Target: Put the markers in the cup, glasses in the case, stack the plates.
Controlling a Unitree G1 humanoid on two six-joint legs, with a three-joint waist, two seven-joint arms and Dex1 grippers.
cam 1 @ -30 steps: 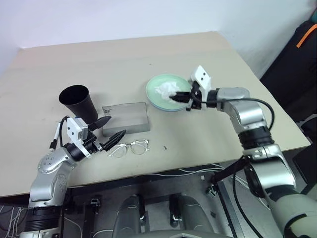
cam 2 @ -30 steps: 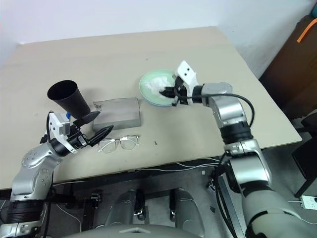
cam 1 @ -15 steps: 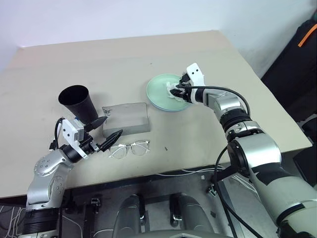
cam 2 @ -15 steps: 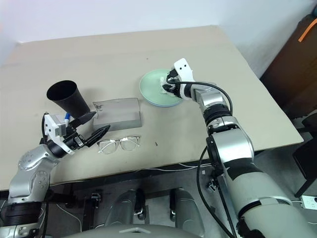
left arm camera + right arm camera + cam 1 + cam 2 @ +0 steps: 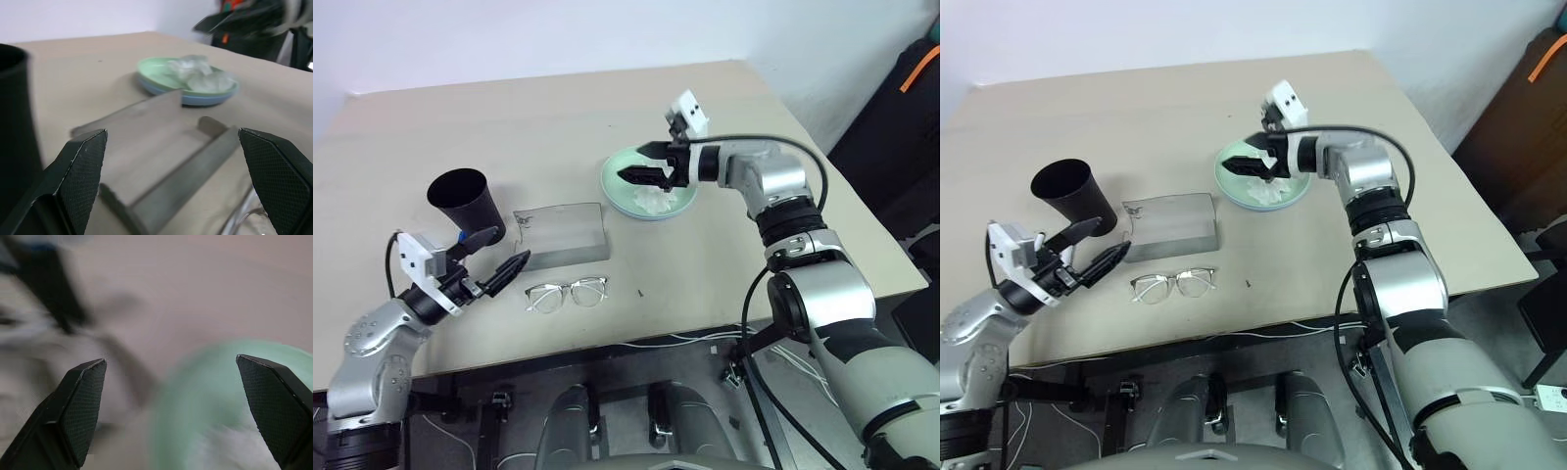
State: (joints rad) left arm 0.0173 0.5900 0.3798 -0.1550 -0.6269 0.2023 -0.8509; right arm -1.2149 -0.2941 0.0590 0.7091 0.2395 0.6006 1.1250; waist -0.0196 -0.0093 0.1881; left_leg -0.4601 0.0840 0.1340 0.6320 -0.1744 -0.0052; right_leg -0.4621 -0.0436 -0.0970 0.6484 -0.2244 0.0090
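The plates (image 5: 651,186) sit stacked, green on blue, mid-surface, with a white tissue (image 5: 653,201) on top. My right gripper (image 5: 636,162) hangs wide and empty above them. My left gripper (image 5: 499,253), wide too, is near the case (image 5: 563,232) and glasses (image 5: 568,292). I think the glasses come next.

— What's changed at your plates (image 5: 683,205)?
— Your right gripper (image 5: 642,162) has let go of the tissue (image 5: 653,201), opened wide and lifted above the plates; the tissue lies there.
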